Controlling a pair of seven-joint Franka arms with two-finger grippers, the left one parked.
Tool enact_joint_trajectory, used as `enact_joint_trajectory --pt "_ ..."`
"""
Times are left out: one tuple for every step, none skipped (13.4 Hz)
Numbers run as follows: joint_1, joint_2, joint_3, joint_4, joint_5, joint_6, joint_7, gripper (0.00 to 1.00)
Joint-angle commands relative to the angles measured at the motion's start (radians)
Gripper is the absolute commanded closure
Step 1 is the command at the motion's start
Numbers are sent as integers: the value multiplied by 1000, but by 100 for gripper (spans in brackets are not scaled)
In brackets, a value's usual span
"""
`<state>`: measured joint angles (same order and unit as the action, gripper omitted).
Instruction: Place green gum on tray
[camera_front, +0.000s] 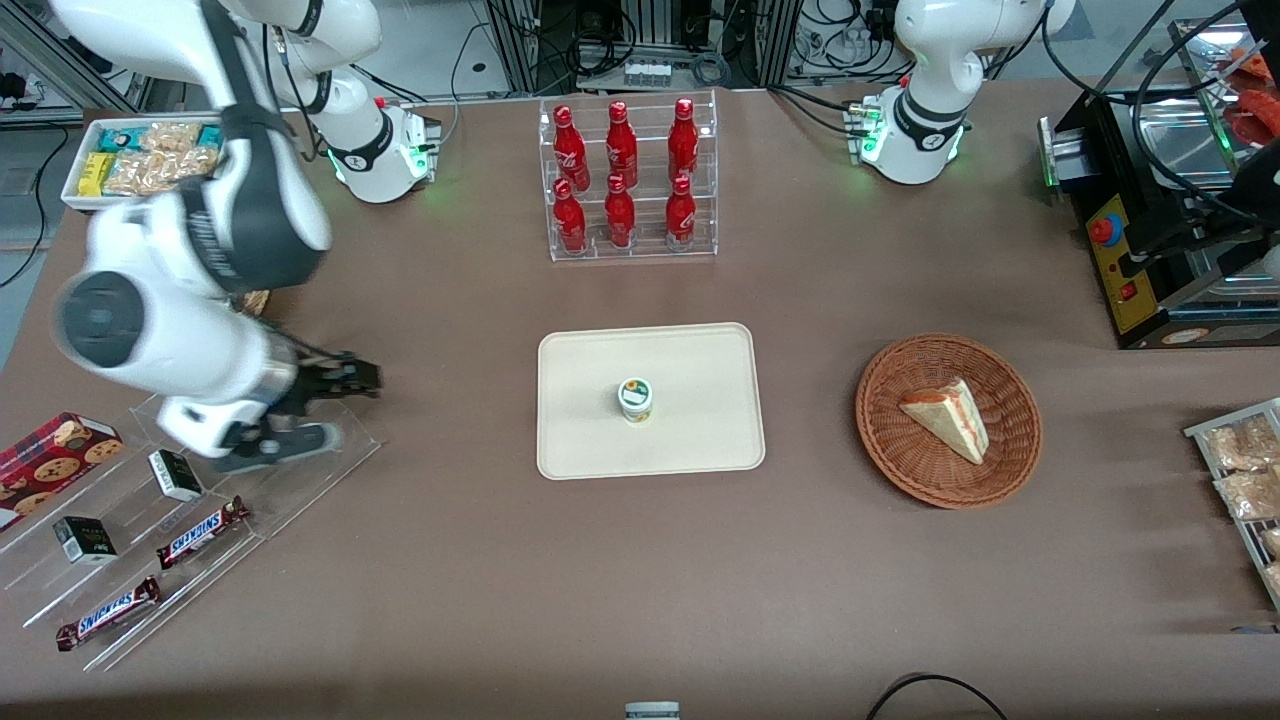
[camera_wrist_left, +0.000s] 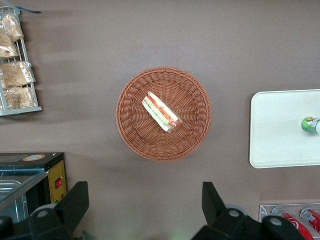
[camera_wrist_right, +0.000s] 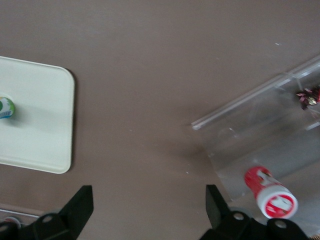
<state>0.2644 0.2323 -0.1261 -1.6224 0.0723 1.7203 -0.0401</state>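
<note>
The green gum (camera_front: 636, 399), a small white bottle with a green-rimmed lid, stands upright on the cream tray (camera_front: 700, 440) at the table's middle. It also shows in the right wrist view (camera_wrist_right: 6, 107) on the tray (camera_wrist_right: 40, 140), and in the left wrist view (camera_wrist_left: 310, 124). My gripper (camera_front: 345, 385) is open and empty, well away from the tray toward the working arm's end of the table, above the edge of a clear acrylic rack (camera_front: 300, 490). Its dark fingers (camera_wrist_right: 80, 205) are spread wide over bare table.
A red gum bottle (camera_wrist_right: 270, 192) stands upright on the acrylic rack (camera_wrist_right: 260, 145). The rack holds Snickers bars (camera_front: 200, 533) and small boxes (camera_front: 175, 474). A red bottle stand (camera_front: 628, 180) is farther back. A wicker basket (camera_front: 905, 460) holds a sandwich.
</note>
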Motion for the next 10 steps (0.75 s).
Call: enact_joint_trajectory --pt "-120 -85 54 -57 14 -47 -23 0" --pt "-170 -99 74 -56 9 -65 -38 0" --pt "-203 -116 79 -56 4 -83 -41 0" --pt "-232 -135 79 -56 -5 -102 -40 0" --pt "-258 -158 80 -57 -26 -123 -40 0" --pt "-276 -175 86 -56 -38 -149 -38 0" --pt "-299 -197 92 -56 -49 -177 -37 0" --pt "-307 -214 92 -56 -68 -194 -37 0" --pt "-326 -226 94 -54 -77 -214 -38 0" --pt "-335 -237 97 -54 -77 -223 -40 0"
